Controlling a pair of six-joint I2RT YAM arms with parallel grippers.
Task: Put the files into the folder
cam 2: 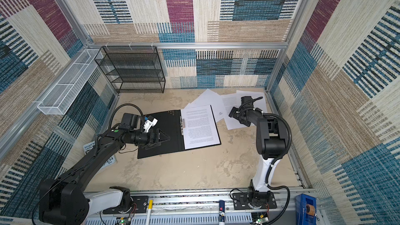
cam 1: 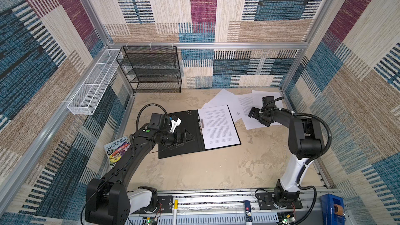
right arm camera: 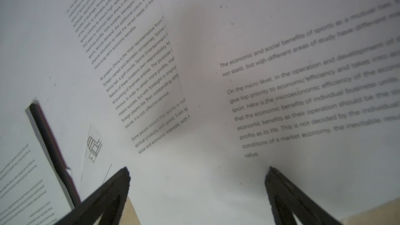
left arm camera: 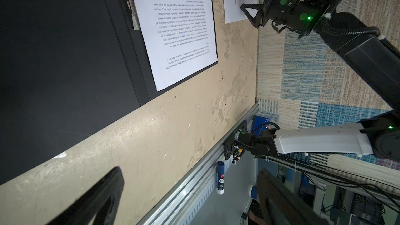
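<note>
The folder lies open on the table, black inside up, with a metal clip at its spine. One printed sheet rests on its right half. More of the files lie loose and overlapping at the back right. My left gripper hovers open over the folder's bare left half, holding nothing. My right gripper stands open just above a loose printed sheet, its fingers spread wide and nothing between them.
A colourful book lies at the left under my left arm. A black mesh shelf and a white mesh basket stand at the back left. A glue stick, a pen and a blue box sit on the front rail.
</note>
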